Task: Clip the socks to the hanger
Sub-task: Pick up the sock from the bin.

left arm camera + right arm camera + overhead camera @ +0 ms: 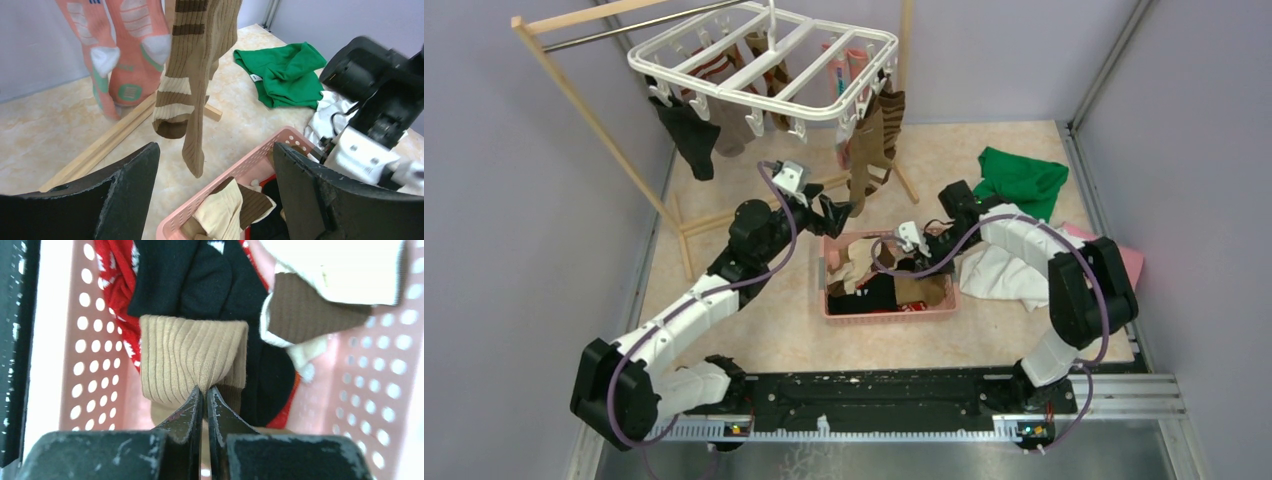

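As the left gripper [215,157] gaped empty, the right gripper [205,392] pinched a tan ribbed sock [192,352] in a pink perforated basket [95,365], which probably next needed lifting to the white plastic grid hanger [764,65].

**Basket Before Hanger, Cloths Right**

The white plastic grid hanger [769,58] hung on the wooden rack [591,120] at the back left, socks [867,150] dangling beneath. Before it stood the pink perforated plastic basket [889,312], a tan ribbed sock [192,357] atop others inside. Right of it lay a white cloth [1004,275], a green cloth [1022,180] behind that.
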Motion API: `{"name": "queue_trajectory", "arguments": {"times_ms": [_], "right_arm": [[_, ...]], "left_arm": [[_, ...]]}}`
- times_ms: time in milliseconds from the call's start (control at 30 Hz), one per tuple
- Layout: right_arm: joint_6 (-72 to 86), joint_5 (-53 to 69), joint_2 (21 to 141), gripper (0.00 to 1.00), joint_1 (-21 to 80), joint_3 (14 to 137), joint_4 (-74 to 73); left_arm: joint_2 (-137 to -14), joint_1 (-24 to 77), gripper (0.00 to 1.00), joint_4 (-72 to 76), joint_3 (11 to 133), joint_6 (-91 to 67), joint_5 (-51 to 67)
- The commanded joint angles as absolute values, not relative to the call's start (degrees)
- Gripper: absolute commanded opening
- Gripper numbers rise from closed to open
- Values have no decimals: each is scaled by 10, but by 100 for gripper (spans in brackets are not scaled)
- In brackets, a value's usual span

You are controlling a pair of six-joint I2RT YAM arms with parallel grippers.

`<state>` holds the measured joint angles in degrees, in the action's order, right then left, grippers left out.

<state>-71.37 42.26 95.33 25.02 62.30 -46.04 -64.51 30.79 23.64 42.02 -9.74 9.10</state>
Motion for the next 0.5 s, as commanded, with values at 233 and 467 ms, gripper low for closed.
{"name": "queue_trajectory", "arguments": {"times_ms": [233,467], "right_arm": [[-727,619,818,0,196,687,-559],[-473,716,743,0,191,696,-358]], "left_arm": [[-576,300,98,228,388,-87,83],[-519,290,98,217,368,-112,146]]}}
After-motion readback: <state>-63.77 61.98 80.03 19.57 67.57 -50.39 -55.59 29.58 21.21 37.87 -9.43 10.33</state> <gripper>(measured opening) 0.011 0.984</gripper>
